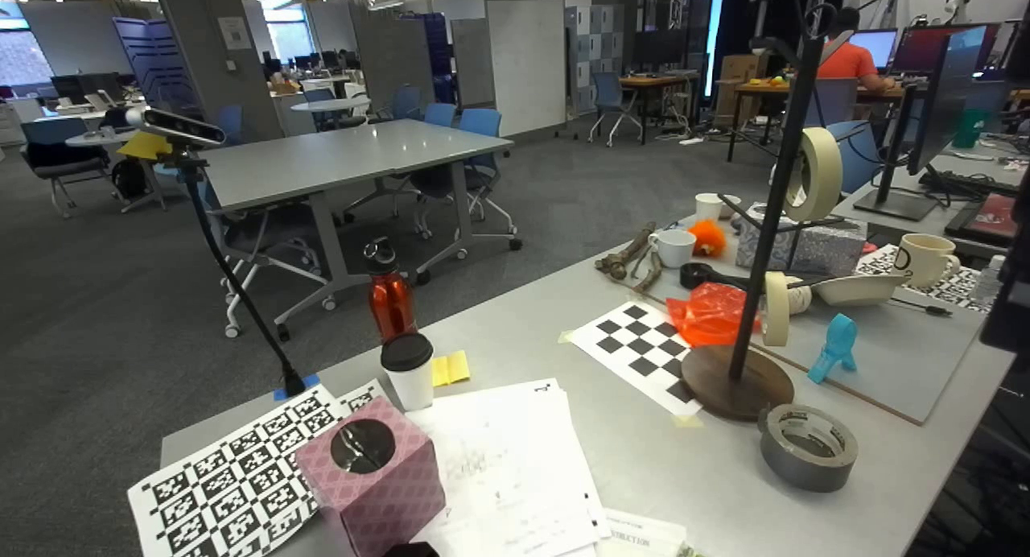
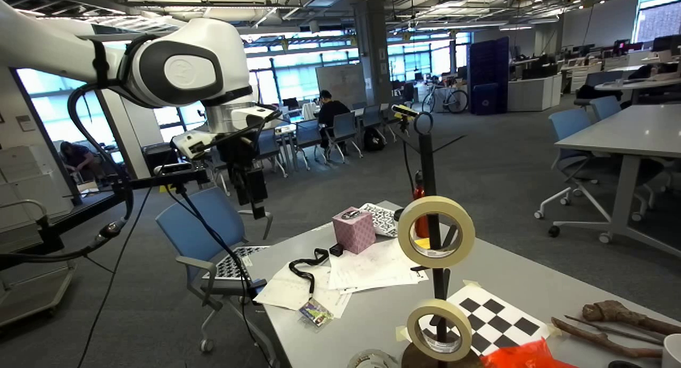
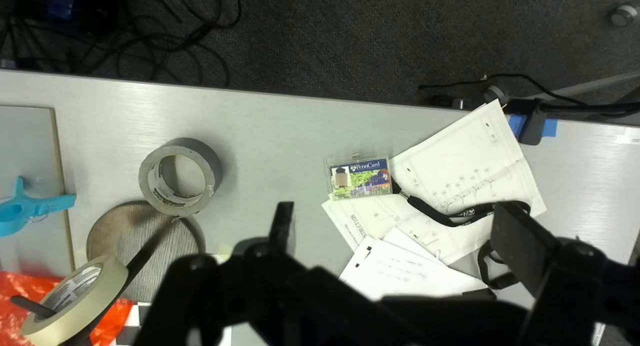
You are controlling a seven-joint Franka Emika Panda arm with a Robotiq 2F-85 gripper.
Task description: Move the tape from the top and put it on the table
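The cream tape roll (image 1: pixel 822 175) hangs on the upper peg of the dark pole stand (image 1: pixel 772 243). It also shows in an exterior view (image 2: pixel 405 232), facing the camera, and a cream roll shows at the lower left in the wrist view (image 3: pixel 111 286). A smaller cream roll (image 1: pixel 776 309) hangs on the lower peg. The stand's round brown base (image 3: pixel 117 236) rests on the white-grey table (image 3: pixel 280 151). My gripper (image 2: pixel 257 203) is in the air, apart from the stand. In the wrist view my gripper (image 3: pixel 400 233) is wide open and empty above papers.
A grey tape roll (image 1: pixel 809 452) lies beside the base. A card with black lanyard (image 3: pixel 361 178) and papers (image 3: pixel 415 271) lie below my gripper. A pink tissue box (image 1: pixel 386 476), checkerboard sheet (image 1: pixel 636 348), blue clamp (image 1: pixel 837 348) and orange plastic (image 1: pixel 712 311) are on the table.
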